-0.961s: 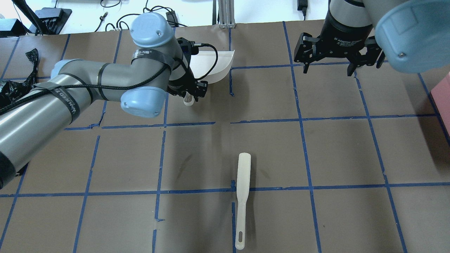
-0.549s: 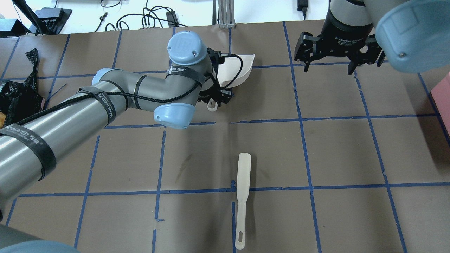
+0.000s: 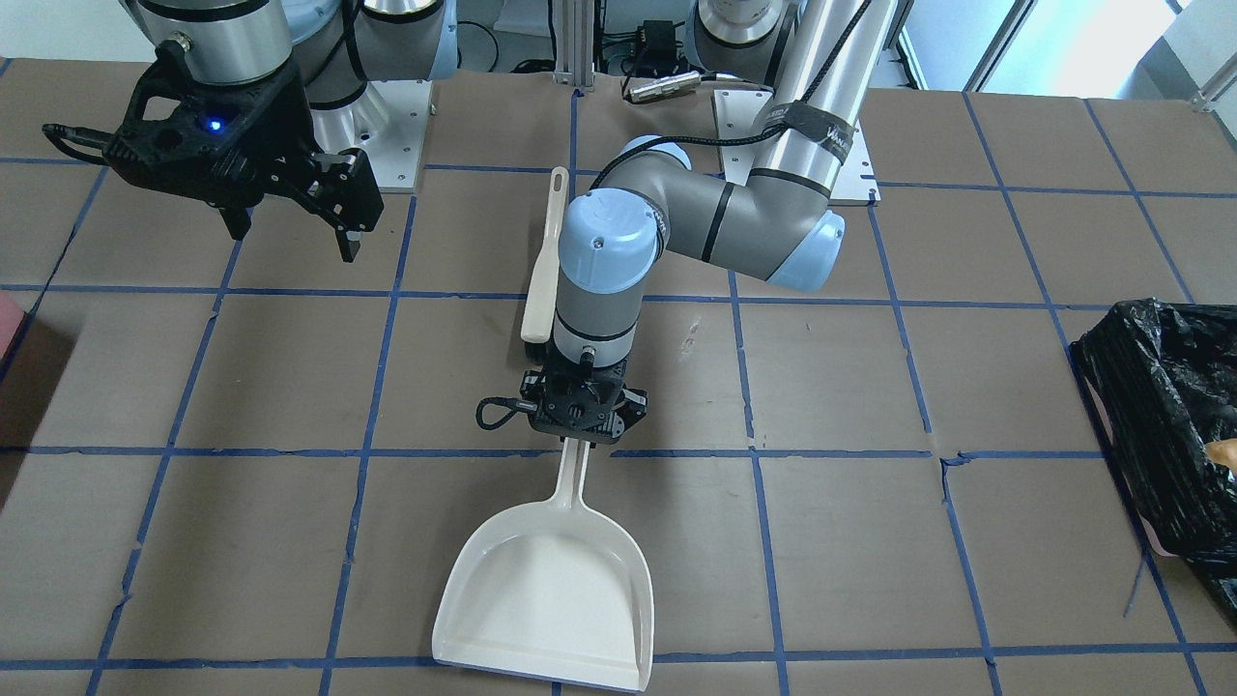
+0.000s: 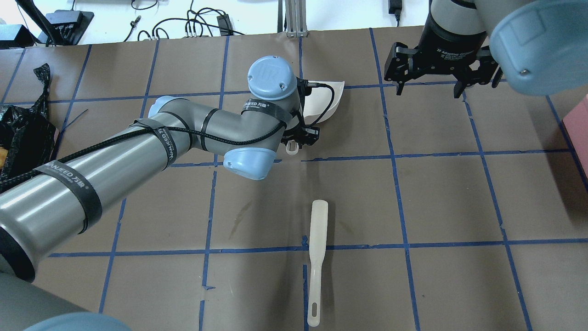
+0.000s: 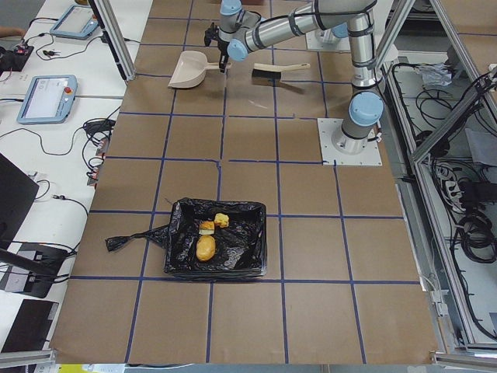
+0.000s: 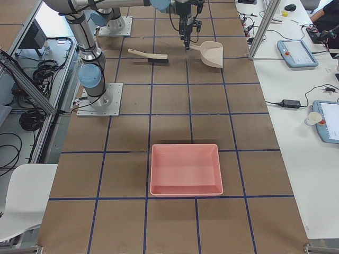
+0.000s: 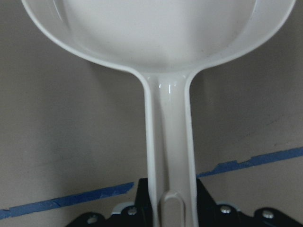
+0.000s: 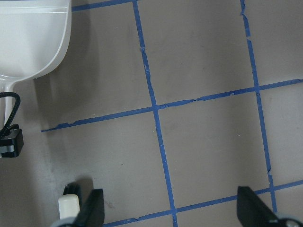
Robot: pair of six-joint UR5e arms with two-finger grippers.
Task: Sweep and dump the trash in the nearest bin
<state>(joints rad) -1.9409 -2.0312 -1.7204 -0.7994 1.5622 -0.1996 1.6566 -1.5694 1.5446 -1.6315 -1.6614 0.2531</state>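
Overhead exterior shows only a corner of the dustpan (image 4: 333, 99); the left arm hides the rest, and the left gripper (image 3: 580, 418) is clamped on the dustpan's handle. The right gripper (image 3: 290, 242) hangs over the table with its fingers spread wide and nothing between them, while the brush (image 4: 317, 257) lies apart from both. The three food pieces (image 5: 206, 247) lie inside the black-lined bin (image 5: 255, 233), which the front-facing view cuts off at its edge.
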